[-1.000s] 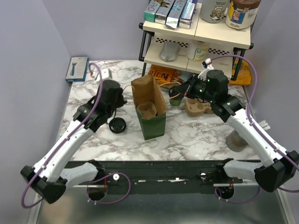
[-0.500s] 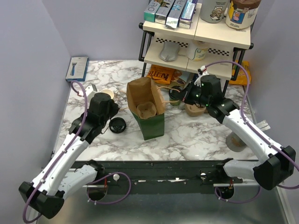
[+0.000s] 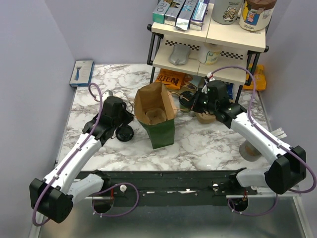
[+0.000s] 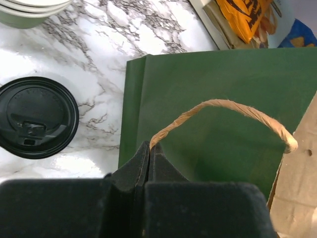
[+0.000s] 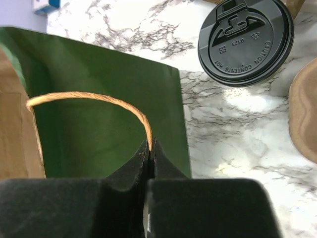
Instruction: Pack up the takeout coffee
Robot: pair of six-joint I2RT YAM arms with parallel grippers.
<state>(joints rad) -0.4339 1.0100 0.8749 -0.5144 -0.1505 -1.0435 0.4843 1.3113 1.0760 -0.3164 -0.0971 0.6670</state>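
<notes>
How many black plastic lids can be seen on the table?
2. The left lid lies left of the green bag; the right lid is right of it. More may be hidden.

Dark-green bag, tan handles, black lid, grey-veined white table.

Open green bag between left tool and right tool, black lid nearby
</notes>
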